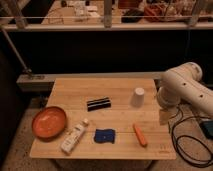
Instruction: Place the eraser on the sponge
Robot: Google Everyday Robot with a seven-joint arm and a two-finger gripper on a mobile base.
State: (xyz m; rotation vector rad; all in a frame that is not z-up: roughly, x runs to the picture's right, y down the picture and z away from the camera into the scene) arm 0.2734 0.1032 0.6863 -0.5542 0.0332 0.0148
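Eraser (99, 104): black block with a thin white stripe along its side, lying flat on the wooden tabletop (75, 90). It lies beyond the sponge (104, 135), toward the far edge, apart from it and not touching.

Sponge: flat dark-blue pad with uneven edges, near the front edge of the tabletop; nothing rests on it.

White bottle (74, 137): lying on its side just beside the sponge, on the picture's left.

Orange bowl (49, 122): further out on that same side of the sponge, past the bottle.

Orange stick (140, 135): carrot-shaped, lying near the sponge on the picture's right.

White cup (138, 97): standing upside down, beyond the sponge and to the picture's right.

End effector (164, 117): released and holding nothing, hanging under the white arm (182, 87) at the tabletop's right edge, well apart from the sponge.
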